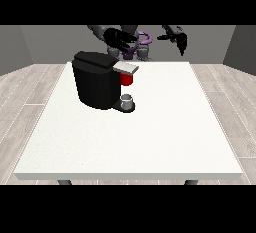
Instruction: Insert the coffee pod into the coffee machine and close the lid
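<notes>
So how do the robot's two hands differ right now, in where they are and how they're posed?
The hand at the view's left hangs above the back of the coffee machine, fingers spread; the hand at the view's right is off to the side, over no object. The left-side one reaches sideways toward the middle; the right-side one points down. Both are black, raised, and holding nothing.

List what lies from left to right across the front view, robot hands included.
Coffee machine → robot hand at the view's left → cup on the machine's base → robot hand at the view's right. All sit over the white table.
</notes>
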### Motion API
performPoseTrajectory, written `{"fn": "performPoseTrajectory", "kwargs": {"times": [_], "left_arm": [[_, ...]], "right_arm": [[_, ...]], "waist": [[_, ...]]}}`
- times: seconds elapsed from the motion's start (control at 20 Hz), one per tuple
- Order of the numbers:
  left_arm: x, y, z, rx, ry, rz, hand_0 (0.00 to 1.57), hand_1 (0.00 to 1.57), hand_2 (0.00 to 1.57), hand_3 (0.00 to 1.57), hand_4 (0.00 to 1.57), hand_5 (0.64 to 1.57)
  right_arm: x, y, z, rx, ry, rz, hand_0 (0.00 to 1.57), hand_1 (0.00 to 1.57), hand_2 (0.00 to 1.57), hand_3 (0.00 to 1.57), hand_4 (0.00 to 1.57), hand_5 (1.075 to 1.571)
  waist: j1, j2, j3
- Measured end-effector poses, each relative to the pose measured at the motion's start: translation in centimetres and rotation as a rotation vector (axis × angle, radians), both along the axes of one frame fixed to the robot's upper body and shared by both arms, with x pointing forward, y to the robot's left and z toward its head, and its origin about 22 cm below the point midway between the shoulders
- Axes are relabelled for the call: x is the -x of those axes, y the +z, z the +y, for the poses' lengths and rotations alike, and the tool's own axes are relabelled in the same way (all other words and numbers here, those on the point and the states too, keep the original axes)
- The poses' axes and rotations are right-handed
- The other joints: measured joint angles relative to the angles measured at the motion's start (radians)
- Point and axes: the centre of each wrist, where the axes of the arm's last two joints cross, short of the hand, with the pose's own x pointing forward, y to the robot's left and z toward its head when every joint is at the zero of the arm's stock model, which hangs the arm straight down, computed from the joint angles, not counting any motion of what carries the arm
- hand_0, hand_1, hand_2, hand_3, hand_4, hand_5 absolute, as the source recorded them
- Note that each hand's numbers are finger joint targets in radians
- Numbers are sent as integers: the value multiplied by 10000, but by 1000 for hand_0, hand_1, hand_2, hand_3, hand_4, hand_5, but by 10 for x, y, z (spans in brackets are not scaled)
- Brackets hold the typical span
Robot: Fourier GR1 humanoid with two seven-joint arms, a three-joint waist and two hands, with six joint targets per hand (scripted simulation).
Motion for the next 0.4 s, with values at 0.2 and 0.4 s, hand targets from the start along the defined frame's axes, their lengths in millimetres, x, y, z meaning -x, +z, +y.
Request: {"fn": "performPoseTrajectory", "kwargs": {"times": [0.2,0.4], "left_arm": [[7,-15,4,101,223,240,0,0,0,0,192,1571],[14,-28,13,143,668,755,0,0,0,0,192,1571]], "right_arm": [[16,-19,15,-594,721,18,0,0,0,0,269,1571],[44,-55,13,-1572,919,731,0,0,0,0,157,1571]], "waist": [[-299,-380,-1],[-818,-1019,0]]}}
